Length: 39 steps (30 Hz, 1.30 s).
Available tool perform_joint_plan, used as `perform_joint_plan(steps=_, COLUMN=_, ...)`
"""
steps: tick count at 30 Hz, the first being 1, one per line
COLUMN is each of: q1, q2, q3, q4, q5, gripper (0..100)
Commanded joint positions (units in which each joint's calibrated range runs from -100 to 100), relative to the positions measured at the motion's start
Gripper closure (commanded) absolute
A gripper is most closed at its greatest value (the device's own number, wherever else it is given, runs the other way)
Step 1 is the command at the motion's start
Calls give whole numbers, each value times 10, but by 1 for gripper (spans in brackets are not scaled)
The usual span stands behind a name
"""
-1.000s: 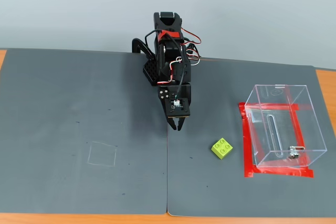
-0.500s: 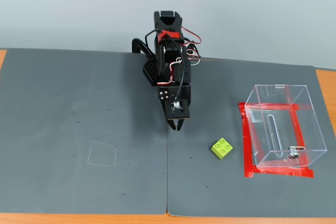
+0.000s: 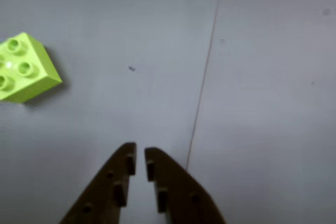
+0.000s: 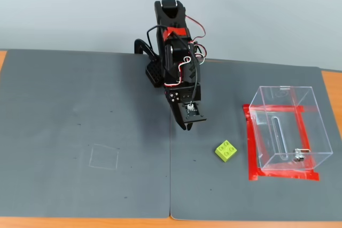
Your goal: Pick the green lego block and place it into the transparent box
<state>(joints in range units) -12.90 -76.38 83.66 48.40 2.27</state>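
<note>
The green lego block (image 4: 226,151) lies studs up on the grey mat, just left of the transparent box (image 4: 278,150) in the fixed view. In the wrist view the green lego block (image 3: 23,66) sits at the left edge, well off to the side of my fingers. My gripper (image 4: 187,127) hangs above the mat, up and to the left of the block, apart from it. In the wrist view my gripper (image 3: 139,151) has its dark fingers almost touching, with only a thin slit and nothing between them. The box stands upright and holds no block.
Red tape (image 4: 250,150) frames the box's footprint. A seam (image 4: 170,185) runs between the two grey mats under the gripper. A faint square outline (image 4: 104,157) is drawn on the left mat. The arm's base (image 4: 155,72) stands at the back.
In the fixed view the arm has swung slightly to the right, and the gripper head has turned toward the block. The block and the box have not moved.
</note>
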Motion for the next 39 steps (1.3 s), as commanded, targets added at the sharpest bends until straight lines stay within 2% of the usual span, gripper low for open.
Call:
perform_joint_plan(steps=1, q1=-9, q2=32, q3=-55, q4=-4, q5=4, gripper=97)
perform_joint_plan(steps=9, q1=-44, q2=145, q3=-138, q4=0, q5=21, gripper=97)
perform_joint_plan(steps=19, q1=-89, q2=261, q3=-220, q4=0, q5=36, gripper=81)
perform_joint_plan(steps=27, q1=-103, q2=318, q3=-226, q4=-10, q5=60, gripper=80)
perform_joint_plan(steps=34, q1=-125, q2=344, q3=-220, q4=-86, q5=69, gripper=80)
perform_joint_plan(steps=39, q1=-135, q2=365, q3=-218, q4=-93, q5=69, gripper=72)
